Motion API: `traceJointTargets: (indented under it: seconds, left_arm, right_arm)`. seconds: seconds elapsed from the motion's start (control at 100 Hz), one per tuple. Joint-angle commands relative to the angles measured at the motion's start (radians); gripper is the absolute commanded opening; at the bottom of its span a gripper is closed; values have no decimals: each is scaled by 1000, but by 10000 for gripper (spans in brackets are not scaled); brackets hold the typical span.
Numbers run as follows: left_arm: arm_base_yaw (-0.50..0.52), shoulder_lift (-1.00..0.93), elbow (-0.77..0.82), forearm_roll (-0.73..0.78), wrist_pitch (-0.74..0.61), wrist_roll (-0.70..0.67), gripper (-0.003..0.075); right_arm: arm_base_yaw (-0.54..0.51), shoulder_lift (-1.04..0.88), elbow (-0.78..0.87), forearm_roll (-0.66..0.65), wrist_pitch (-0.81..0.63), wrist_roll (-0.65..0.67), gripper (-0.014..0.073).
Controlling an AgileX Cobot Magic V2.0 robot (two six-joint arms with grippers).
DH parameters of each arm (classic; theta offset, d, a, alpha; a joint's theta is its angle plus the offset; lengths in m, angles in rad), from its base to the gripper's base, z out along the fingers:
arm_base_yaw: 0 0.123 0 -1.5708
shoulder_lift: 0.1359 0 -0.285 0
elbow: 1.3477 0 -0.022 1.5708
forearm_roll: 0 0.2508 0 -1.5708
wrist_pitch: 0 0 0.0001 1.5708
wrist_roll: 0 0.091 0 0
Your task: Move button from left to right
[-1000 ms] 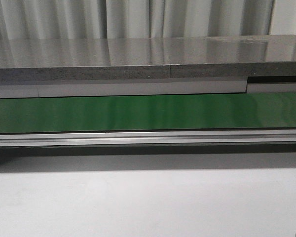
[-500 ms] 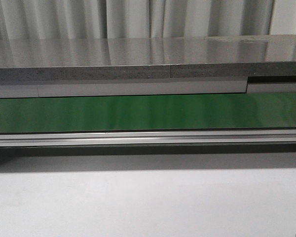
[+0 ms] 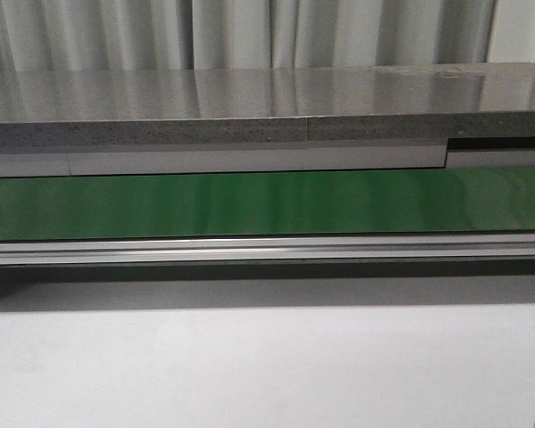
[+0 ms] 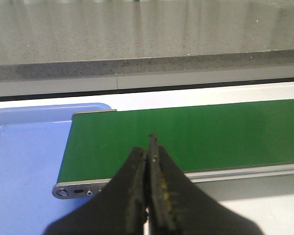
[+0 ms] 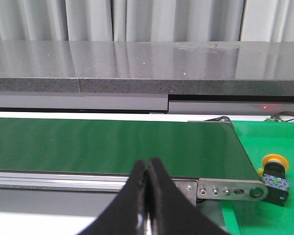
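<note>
Nearest the right wrist camera, the right gripper point(image 5: 148, 169) has its jaws pressed together on nothing, the tips pointing over the near rail of the green conveyor belt point(image 5: 112, 144). Off to one side of those tips, just past the belt's end roller, the button point(image 5: 275, 172) sits on a green mat point(image 5: 279, 137), its yellow round head up and its dark body below, close beside the rail's end bracket. So the button is well apart from the jaws, lying sideways from them rather than ahead. On the other arm, the left gripper point(image 4: 148, 161) is likewise clenched empty, hovering above the belt's opposite end, where a blue tray point(image 4: 24, 152) lies beside it. No button shows there, so I judge the right arm far nearer. Beyond the belt runs a grey stone counter point(image 3: 267, 107)
</note>
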Motion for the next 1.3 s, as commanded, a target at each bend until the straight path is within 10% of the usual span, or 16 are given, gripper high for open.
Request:
traceJointTargets:
  seconds: [0.0,1.29]
  left_arm:
    - [-8,8,-27,-16,-85,2,-20]
    - [54,-346,364,307,-416,-287,-20]
  right_arm:
    - [5,-21,-14,-10,-69,2,-67]
    - [5,-21,-14,-10,-69,2,-67]
